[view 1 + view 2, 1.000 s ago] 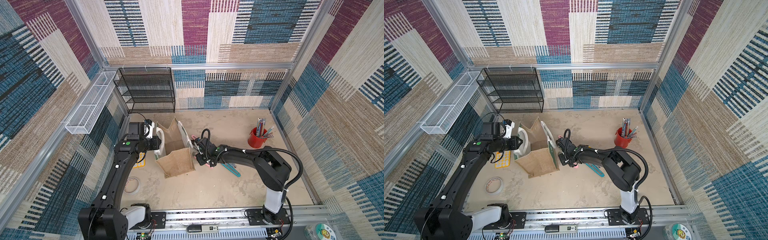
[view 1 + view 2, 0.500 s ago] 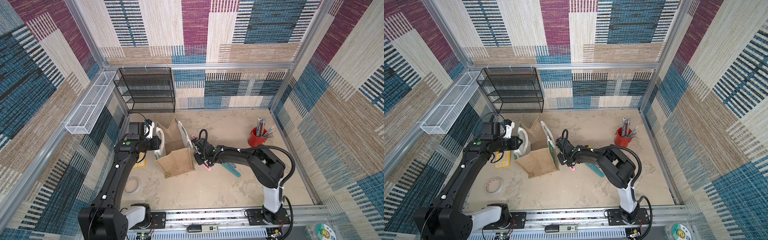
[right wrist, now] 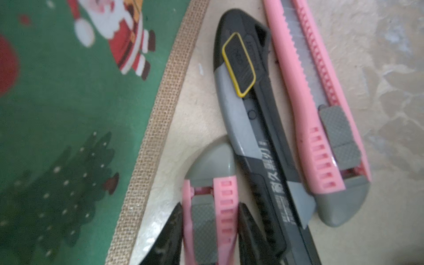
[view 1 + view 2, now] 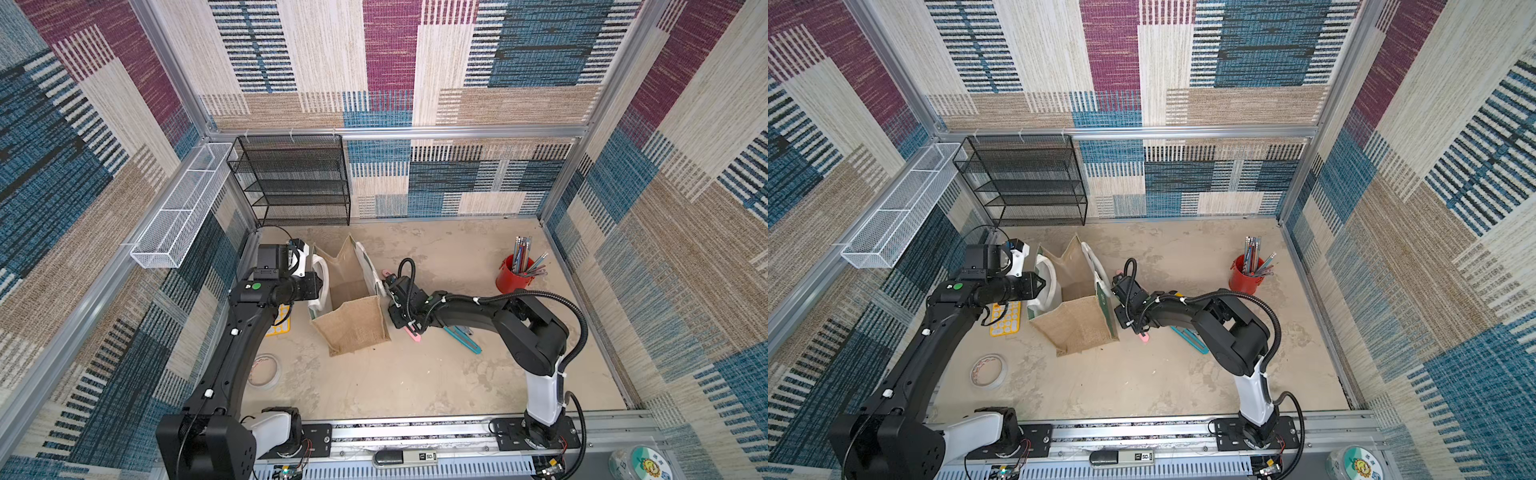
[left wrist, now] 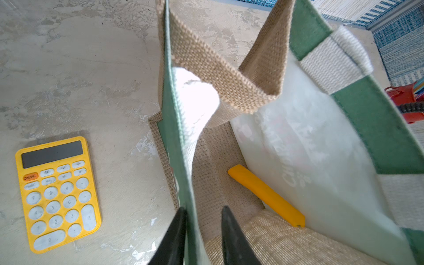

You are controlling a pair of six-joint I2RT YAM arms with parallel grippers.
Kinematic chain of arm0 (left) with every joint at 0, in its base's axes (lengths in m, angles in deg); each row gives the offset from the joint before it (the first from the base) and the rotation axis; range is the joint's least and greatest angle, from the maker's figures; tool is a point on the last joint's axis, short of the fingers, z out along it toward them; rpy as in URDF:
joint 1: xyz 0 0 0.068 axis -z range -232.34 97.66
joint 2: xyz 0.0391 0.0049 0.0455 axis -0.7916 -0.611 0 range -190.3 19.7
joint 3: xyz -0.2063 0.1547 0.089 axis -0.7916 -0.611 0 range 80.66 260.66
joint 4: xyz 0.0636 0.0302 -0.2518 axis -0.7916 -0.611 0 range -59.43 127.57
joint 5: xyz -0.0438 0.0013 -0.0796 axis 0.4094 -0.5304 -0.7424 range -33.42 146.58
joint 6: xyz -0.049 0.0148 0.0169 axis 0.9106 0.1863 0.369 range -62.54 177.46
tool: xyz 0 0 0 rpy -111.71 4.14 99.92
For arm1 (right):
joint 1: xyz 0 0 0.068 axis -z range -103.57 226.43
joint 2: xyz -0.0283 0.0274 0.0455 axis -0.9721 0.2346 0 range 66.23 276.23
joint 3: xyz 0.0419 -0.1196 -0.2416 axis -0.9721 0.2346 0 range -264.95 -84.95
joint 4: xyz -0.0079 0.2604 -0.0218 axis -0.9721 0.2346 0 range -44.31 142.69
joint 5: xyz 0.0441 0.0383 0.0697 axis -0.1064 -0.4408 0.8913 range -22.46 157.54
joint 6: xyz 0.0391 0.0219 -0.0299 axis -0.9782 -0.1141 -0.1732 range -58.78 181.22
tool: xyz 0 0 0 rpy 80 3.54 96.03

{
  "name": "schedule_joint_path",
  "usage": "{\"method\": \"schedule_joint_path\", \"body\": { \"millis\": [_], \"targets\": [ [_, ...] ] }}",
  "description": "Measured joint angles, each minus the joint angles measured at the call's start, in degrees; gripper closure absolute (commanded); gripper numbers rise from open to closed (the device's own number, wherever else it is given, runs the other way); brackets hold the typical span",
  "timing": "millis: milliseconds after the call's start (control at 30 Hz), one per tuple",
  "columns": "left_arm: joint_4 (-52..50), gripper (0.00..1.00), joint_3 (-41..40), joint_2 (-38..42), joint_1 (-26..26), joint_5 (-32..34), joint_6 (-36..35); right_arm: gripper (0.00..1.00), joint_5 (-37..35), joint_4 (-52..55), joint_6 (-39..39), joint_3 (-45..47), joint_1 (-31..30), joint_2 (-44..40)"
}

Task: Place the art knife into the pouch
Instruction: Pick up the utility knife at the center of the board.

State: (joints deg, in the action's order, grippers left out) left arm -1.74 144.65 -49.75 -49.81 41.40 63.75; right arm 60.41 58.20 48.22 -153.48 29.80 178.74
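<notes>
Yellow plastic calculator flat on beige table, 9 o'clock of the boxy tan jute pouch. Left gripper pinched narrow on pouch's green wall; yellow plastic cutter lies inside. At 3 o'clock, just beside the Santa face: pink plastic art knife on table, right gripper closed against both its sides. Red round pencil cup at 2 o'clock.

On the yellow calculator the keys read "ON/AC", "MRC", "M+", "M-" and digits 0–9. The black knife has white CJK characters along the handle, unclear. Faint lettering shows through the pouch lining, illegible.
</notes>
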Motion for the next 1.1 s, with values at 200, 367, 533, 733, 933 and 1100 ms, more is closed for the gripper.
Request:
{"method": "schedule_joint_path", "body": {
  "millis": [200, 367, 533, 733, 933, 1100],
  "targets": [
    [0.0, 0.70, 0.0, -0.2, 0.0, 0.0, 0.0, 0.77, -0.2, 1.7, -0.7, 0.7, 0.0, -1.2],
    [0.0, 0.70, 0.0, -0.3, 0.0, -0.1, 0.0, 0.77, -0.2, 2.4, -1.5, 0.8, 0.0, -1.9],
    [0.0, 0.70, 0.0, -0.3, 0.0, -0.2, 0.0, 0.77, -0.4, 2.4, -2.2, 1.3, 0.0, -3.5],
    [0.0, 0.70, 0.0, -0.3, 0.0, -0.2, 0.0, 0.77, -0.6, 2.4, -2.8, 1.4, 0.1, -4.8],
    [0.0, 0.71, 0.0, -0.3, 0.0, -0.2, 0.0, 0.77, -1.6, 3.4, -3.4, 1.2, 0.1, -7.0],
    [0.0, 0.71, 0.0, -0.3, 0.0, -0.2, 0.0, 0.77, -3.1, 4.6, -3.6, 0.4, 0.1, -9.6]
  ]
}}
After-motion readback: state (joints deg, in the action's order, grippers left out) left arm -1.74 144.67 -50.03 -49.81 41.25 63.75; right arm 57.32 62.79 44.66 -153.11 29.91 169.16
